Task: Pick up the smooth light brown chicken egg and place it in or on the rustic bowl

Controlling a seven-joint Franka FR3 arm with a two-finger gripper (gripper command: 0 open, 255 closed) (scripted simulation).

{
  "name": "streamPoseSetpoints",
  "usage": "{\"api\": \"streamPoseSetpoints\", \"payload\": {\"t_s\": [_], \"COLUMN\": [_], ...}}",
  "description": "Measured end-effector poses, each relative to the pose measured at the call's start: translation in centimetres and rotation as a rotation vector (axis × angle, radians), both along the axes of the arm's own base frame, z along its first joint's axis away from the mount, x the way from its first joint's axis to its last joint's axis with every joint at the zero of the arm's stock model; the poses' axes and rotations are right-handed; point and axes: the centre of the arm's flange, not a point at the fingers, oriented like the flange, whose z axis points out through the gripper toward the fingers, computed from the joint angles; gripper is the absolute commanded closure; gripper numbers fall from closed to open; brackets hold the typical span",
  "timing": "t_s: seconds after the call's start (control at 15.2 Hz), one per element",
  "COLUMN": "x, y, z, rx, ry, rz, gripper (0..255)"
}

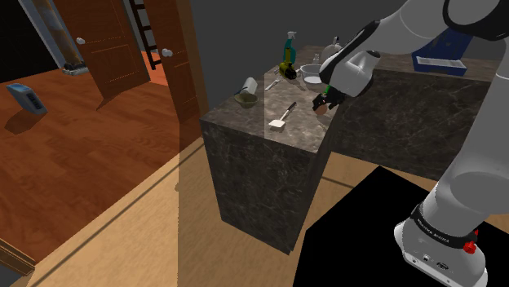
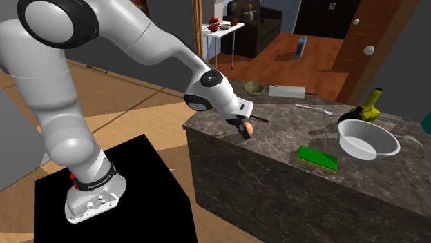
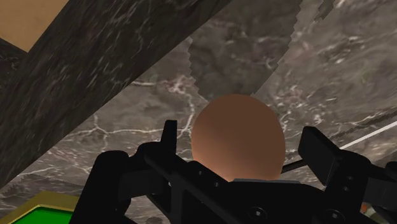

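A smooth light brown egg (image 3: 237, 137) sits between my black fingers (image 3: 168, 137), with a narrow gap on each side, so they do not touch it. My gripper (image 1: 324, 102) is open around the egg (image 2: 249, 129) at the dark marble counter's (image 2: 276, 138) edge nearest the stand. I cannot tell whether the egg rests on the counter. The rustic bowl (image 1: 247, 98), small and olive-brown, stands at the counter's far corner (image 2: 254, 87), well away from the gripper (image 2: 244, 130).
A white rolling pin (image 2: 286, 90) lies beside the rustic bowl. On the counter are also a white bowl (image 2: 366, 138), a green sponge (image 2: 318, 157), a fork (image 2: 314, 108), a white spatula (image 1: 281, 117) and a teal bottle (image 1: 289, 45). Wooden floor lies below the counter's edges.
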Motion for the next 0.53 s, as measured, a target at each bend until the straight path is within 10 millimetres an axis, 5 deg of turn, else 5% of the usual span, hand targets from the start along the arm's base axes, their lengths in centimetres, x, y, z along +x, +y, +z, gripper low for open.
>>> {"api": "streamPoseSetpoints", "payload": {"t_s": [0.2, 0.26, 0.53], "x": [0.02, 0.02, 0.03], "y": [-0.01, -0.01, -0.02], "z": [-0.04, -0.04, -0.02], "rx": [0.000, 0.000, 0.000], "ry": [0.000, 0.000, -0.001], "rz": [0.000, 0.000, 0.000], "gripper": [0, 255, 255]}}
